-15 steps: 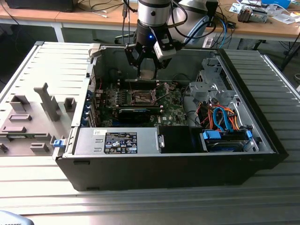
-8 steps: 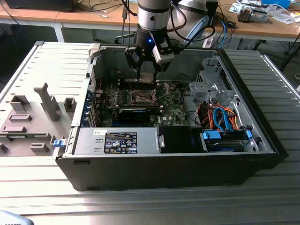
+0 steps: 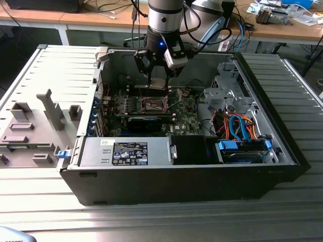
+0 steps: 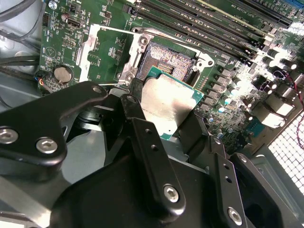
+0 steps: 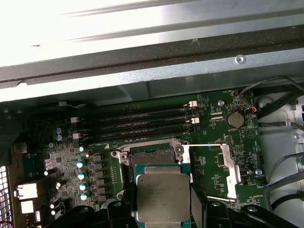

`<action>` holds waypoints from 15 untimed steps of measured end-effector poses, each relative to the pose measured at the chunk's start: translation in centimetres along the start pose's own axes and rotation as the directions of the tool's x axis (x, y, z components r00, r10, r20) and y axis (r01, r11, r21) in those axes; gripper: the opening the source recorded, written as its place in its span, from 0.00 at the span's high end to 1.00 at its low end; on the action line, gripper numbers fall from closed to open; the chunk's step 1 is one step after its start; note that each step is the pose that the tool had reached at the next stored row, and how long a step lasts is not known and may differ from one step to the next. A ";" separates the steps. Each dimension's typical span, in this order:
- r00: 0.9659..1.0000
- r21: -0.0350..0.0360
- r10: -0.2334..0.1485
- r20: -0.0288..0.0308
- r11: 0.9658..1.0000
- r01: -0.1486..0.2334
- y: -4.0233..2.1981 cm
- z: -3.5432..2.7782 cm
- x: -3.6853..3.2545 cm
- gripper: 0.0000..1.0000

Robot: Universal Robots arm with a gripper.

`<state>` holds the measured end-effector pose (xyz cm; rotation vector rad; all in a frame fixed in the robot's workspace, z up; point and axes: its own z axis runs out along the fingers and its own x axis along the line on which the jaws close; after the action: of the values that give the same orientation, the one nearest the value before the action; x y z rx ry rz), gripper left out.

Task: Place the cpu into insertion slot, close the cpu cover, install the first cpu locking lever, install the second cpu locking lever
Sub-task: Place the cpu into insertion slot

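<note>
Gripper (image 3: pixel 158 79) sits upper centre of the exterior view, pinched narrow on the cpu (image 4: pixel 166 108). Black fingers (image 4: pixel 191 134) clamp two opposite edges, metal top facing the wrist cameras. Chip hangs over the green motherboard (image 3: pixel 184 123) and reads as not seated. The insertion slot (image 3: pixel 151 105) is just below it in frame, near centre, with its dark middle bare. In the second wrist view the chip covers just one edge of the socket, so I judge it offset rather than centred. The cpu cover (image 5: pixel 228 165) is flipped open beside the socket, with board showing through its window, so it's out of the drop path. Main risk is the chip coming down tilted or shifted, so a corner lands on the socket contacts instead of inside the silvery rim; bent contacts would end the job. Cause would be the edge-only grip, which gives little hold against the chip rotating or slipping. Can't tell from these shots whether the chip's orientation matches the socket. A wrong rotation would also stop it seating. Second risk is the fingers fouling the socket rim on the way down, since they flank the chip closely. The memory slots (image 5: pixel 142 124) run near one side of the socket, so there's little room for sideways correction.
</note>
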<state>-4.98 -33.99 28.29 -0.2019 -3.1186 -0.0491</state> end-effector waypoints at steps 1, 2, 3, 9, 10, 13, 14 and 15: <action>1.000 0.000 0.000 0.000 1.000 0.000 0.00 0.00 0.00 0.45; 1.000 0.000 0.000 0.000 1.000 0.000 0.00 0.02 0.00 0.45; 1.000 0.000 0.001 0.000 1.000 -0.001 0.00 0.02 0.00 0.45; 1.000 0.002 0.029 0.001 1.000 -0.029 0.00 0.07 0.00 0.45; 0.999 0.002 0.034 0.001 0.999 -0.034 0.00 0.07 0.00 0.45; 0.999 0.003 0.046 0.002 0.999 -0.046 0.00 0.08 0.00 0.45; 0.999 0.003 0.049 0.002 0.999 -0.049 0.00 0.08 0.00 0.45; 0.999 0.003 0.051 0.002 0.999 -0.051 0.00 0.09 0.00 0.45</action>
<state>-4.98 -33.99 28.20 -0.2816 -3.1135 -0.0440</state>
